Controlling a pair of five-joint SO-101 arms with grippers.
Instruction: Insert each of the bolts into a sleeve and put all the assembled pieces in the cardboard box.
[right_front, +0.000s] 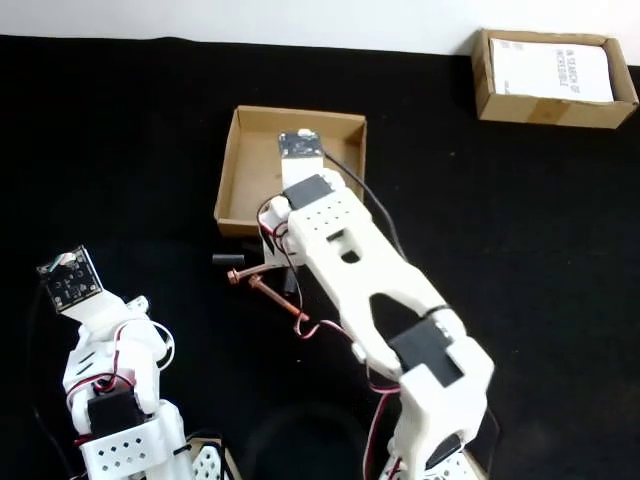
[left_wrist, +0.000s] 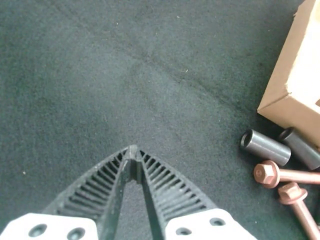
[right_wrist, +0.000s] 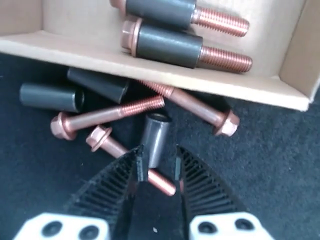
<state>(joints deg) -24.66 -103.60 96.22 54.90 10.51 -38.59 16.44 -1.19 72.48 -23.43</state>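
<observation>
- The right end effector (right_wrist: 159, 151) is hovering over the desk (right_wrist: 280, 150) just outside the cardboard box (right_wrist: 150, 65), with its jaws standing apart. The nearest sleeve (right_wrist: 156, 135) is sitting with its lower end between them. Whether both fingers are touching it is hard to make out.
- Three loose sleeves are lying outside the box: the nearest one, a second sleeve (right_wrist: 50, 96) and a third sleeve (right_wrist: 100, 84) that is resting against the box wall.
- Three loose bolts are lying among them. The first bolt (right_wrist: 107, 114) is lying between the sleeves. The second bolt (right_wrist: 102, 140) is running under one finger, which is hiding part of its shank. The third bolt (right_wrist: 210, 112) is lying with its threaded end hidden near the box wall.
- Two assembled pieces are resting inside the box. The lower assembled piece (right_wrist: 165, 46) is showing in full, and the upper assembled piece (right_wrist: 160, 7) is being cut off by the frame edge.
- The left end effector (left_wrist: 133, 150) is hanging over bare desk with its jaws pressed together and gripping nothing, well apart from the parts.
- A second box (right_front: 555, 105) is sitting at the far corner of the desk, holding white paper.
</observation>
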